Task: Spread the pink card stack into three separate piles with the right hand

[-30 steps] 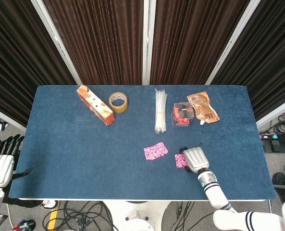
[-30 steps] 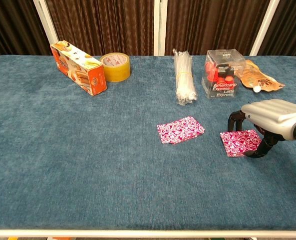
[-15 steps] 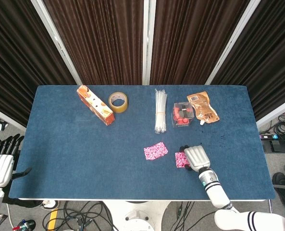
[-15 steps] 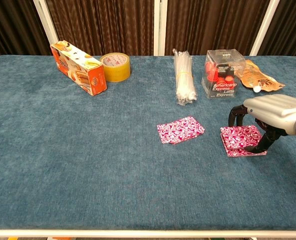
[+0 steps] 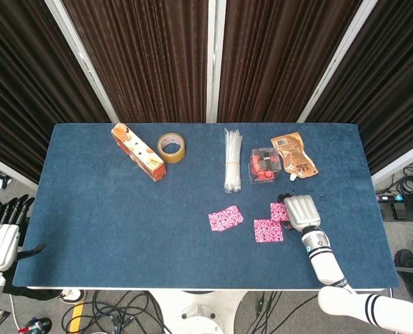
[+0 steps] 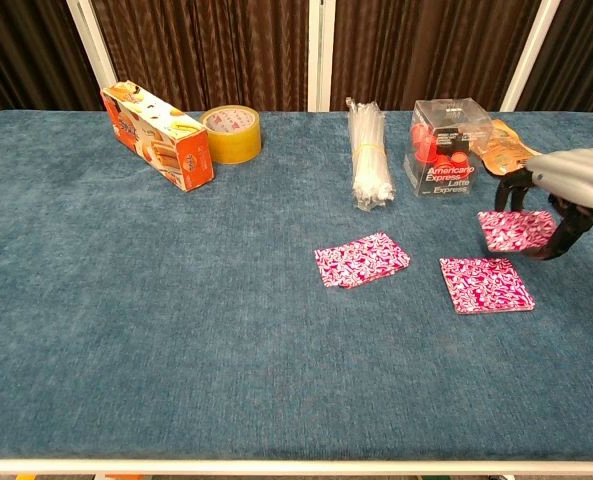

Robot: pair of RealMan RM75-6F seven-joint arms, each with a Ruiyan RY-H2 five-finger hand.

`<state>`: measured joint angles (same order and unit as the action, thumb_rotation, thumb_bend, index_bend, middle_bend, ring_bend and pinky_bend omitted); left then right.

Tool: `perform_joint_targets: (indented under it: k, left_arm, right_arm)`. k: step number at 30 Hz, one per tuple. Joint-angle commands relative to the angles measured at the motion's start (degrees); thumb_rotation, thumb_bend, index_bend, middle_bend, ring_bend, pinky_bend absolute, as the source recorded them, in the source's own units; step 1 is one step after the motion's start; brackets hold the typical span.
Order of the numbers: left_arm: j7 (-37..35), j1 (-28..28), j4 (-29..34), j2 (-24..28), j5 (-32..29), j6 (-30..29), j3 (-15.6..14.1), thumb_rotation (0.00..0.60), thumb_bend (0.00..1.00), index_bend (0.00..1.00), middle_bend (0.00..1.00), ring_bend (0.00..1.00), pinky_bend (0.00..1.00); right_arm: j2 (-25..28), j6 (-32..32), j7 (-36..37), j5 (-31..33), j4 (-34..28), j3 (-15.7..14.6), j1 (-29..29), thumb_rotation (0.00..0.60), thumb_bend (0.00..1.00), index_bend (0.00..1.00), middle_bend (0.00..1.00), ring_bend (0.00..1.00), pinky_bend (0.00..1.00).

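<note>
Two pink card piles lie on the blue table: one [image 6: 362,259] [image 5: 226,218] near the middle, another [image 6: 486,284] [image 5: 268,230] to its right. My right hand [image 6: 566,190] [image 5: 302,211] is raised above the table beyond the second pile and grips a third bunch of pink cards [image 6: 516,229] [image 5: 279,211] in its fingers. My left hand [image 5: 1,240] hangs off the table's left edge in the head view, fingers apart and holding nothing.
Along the back stand an orange box [image 6: 157,122], a tape roll [image 6: 231,133], a bundle of clear sticks [image 6: 369,155], a clear box of red capsules [image 6: 447,146] and an orange pouch [image 6: 521,159], close behind my right hand.
My right hand has lifted part of the right pile and carried it up and to the right, toward the back. One pile stays where the hand was.
</note>
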<state>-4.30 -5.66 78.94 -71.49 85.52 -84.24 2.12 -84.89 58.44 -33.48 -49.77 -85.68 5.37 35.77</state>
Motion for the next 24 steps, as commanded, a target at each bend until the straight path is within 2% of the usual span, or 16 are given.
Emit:
perform_joint_targets:
  k: [1, 8, 16, 18, 22, 24]
  left_arm:
    - [0.12, 0.00, -0.07, -0.09, 0.07, -0.02, -0.05, 0.600, 0.00, 0.04, 0.03, 0.00, 0.10]
    - [0.36, 0.07, -0.26, -0.24, -0.23, 0.18, -0.07, 0.600, 0.00, 0.04, 0.03, 0.00, 0.10]
    - [0.05, 0.16, -0.39, -0.14, -0.30, 0.12, -0.02, 0.600, 0.00, 0.04, 0.03, 0.00, 0.10]
    - [-0.02, 0.15, -0.38, -0.09, -0.28, 0.04, 0.05, 0.600, 0.00, 0.04, 0.03, 0.00, 0.10]
    - [-0.03, 0.14, -0.30, -0.01, -0.27, 0.03, 0.07, 0.600, 0.00, 0.04, 0.03, 0.00, 0.10]
    - [0.07, 0.13, -0.23, -0.01, -0.26, 0.06, 0.07, 0.600, 0.00, 0.04, 0.03, 0.00, 0.10]
  right_arm:
    - [0.06, -1.09, 1.17, 0.58, 2.25, 0.37, 0.03, 0.600, 0.24, 0.48, 0.46, 0.81, 0.86]
    - [-2.67, -2.75, 2.75, -0.47, 9.81, 0.16, 0.26, 0.600, 0.24, 0.48, 0.46, 0.81, 0.86]
    - [-4.76, -4.49, 5.19, -1.90, 13.80, 0.03, -0.08, 0.600, 0.23, 0.46, 0.43, 0.81, 0.86]
    - [-4.57, -4.97, 5.97, -2.72, 13.82, -0.07, -0.15, 0.600, 0.21, 0.39, 0.38, 0.81, 0.86]
    - [-3.81, -5.65, 7.17, -3.92, 13.43, -0.05, -0.25, 0.600, 0.16, 0.16, 0.23, 0.80, 0.86]
    - [-3.38, -5.78, 7.81, -4.36, 13.03, 0.07, -0.37, 0.600, 0.15, 0.12, 0.19, 0.80, 0.86]
